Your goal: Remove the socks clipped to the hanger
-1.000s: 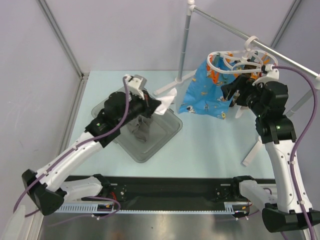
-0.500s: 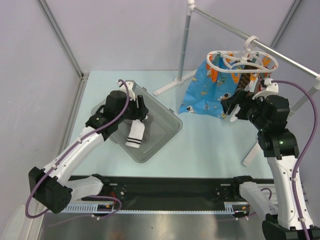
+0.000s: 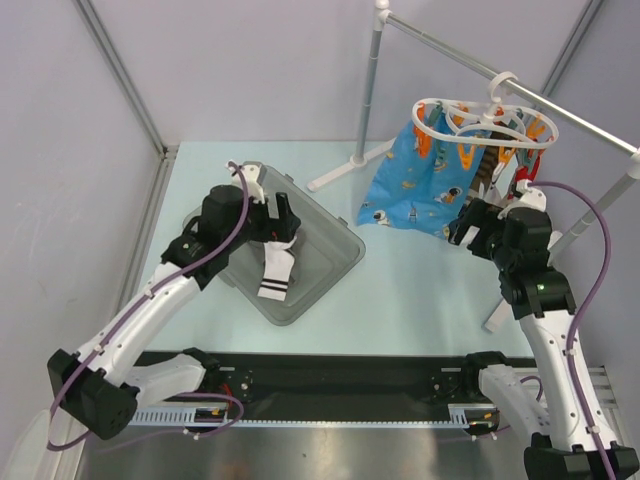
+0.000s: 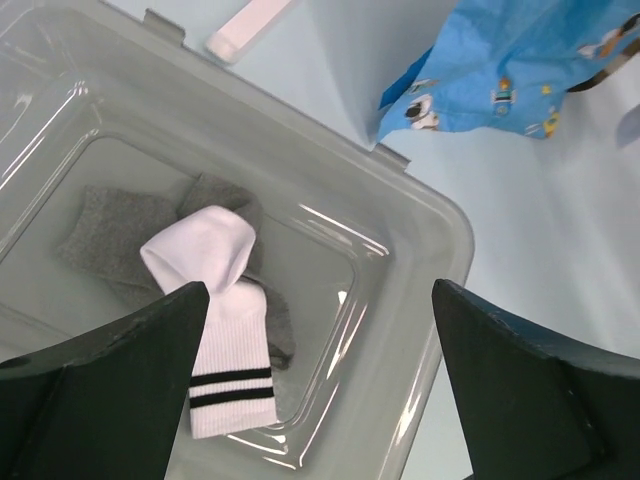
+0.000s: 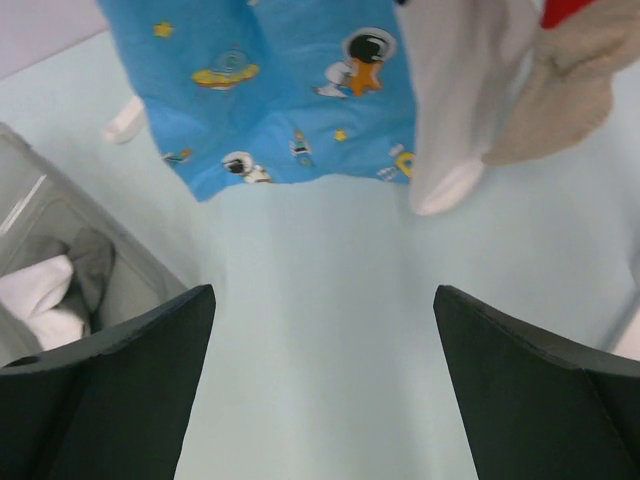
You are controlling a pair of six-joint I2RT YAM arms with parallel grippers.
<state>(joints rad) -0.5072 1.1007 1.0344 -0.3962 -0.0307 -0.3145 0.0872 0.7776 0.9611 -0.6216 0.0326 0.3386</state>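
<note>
both arms reach forward, left fingers point(image 4: 110, 390) and right fingers point(image 5: 110, 390) spread apart.

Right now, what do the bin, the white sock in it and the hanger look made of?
Bin: translucent grey plastic, glossy, with glare streaks on its walls.
White sock: soft knit fabric, matte, folded over on itself, with two black stripes at the cuff. Possibly cotton, but I can't confirm.
Hanger: looks like white plastic, a smooth moulded ring. It's too small to be sure.

White-and-black arms point(image 3: 150, 300), purple cables point(image 3: 607, 248)
</note>
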